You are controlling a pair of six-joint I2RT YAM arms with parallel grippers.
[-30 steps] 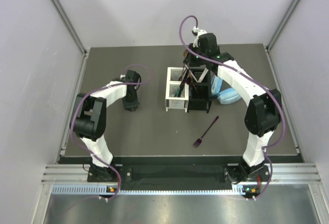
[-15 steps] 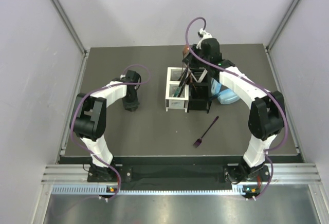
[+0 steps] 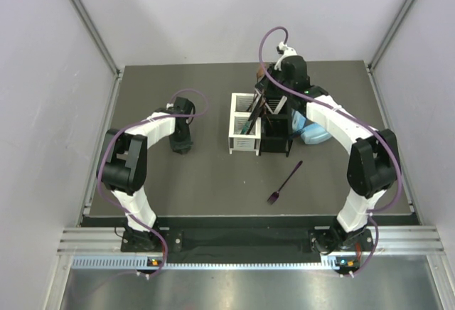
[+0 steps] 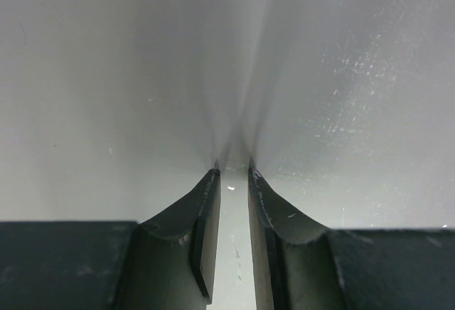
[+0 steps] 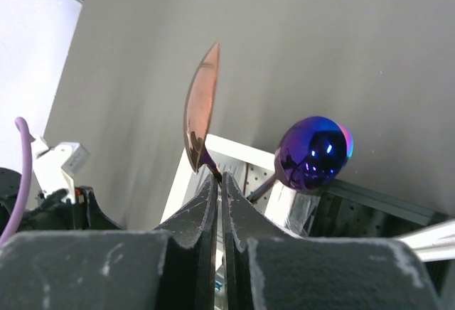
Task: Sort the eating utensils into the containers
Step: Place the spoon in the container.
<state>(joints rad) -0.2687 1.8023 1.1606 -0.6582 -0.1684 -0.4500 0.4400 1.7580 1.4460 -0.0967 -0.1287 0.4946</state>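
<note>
My right gripper [image 5: 220, 176] is shut on the thin handle of a coppery spoon [image 5: 201, 107], whose bowl points up. In the top view this gripper [image 3: 269, 91] hovers over the back end of the two containers. A purple-blue spoon [image 5: 313, 155] stands beside the coppery one, leaning out of a caddy. The white caddy [image 3: 242, 141] and the black caddy [image 3: 275, 146] stand side by side mid-table, both with utensils in them. A dark purple fork [image 3: 284, 182] lies on the mat in front of them. My left gripper [image 3: 181, 145] points down at the mat on the left; its jaws [image 4: 232, 182] are narrowly open with nothing between them.
Light-blue headphones [image 3: 313, 132] lie just right of the black caddy, under my right arm. The dark mat [image 3: 213, 175] ends at white walls on both sides and a metal rail at the near edge.
My right wrist has shifted slightly to the right and toward the near edge above the caddies with the spoon still gripped. The left arm has not moved.
</note>
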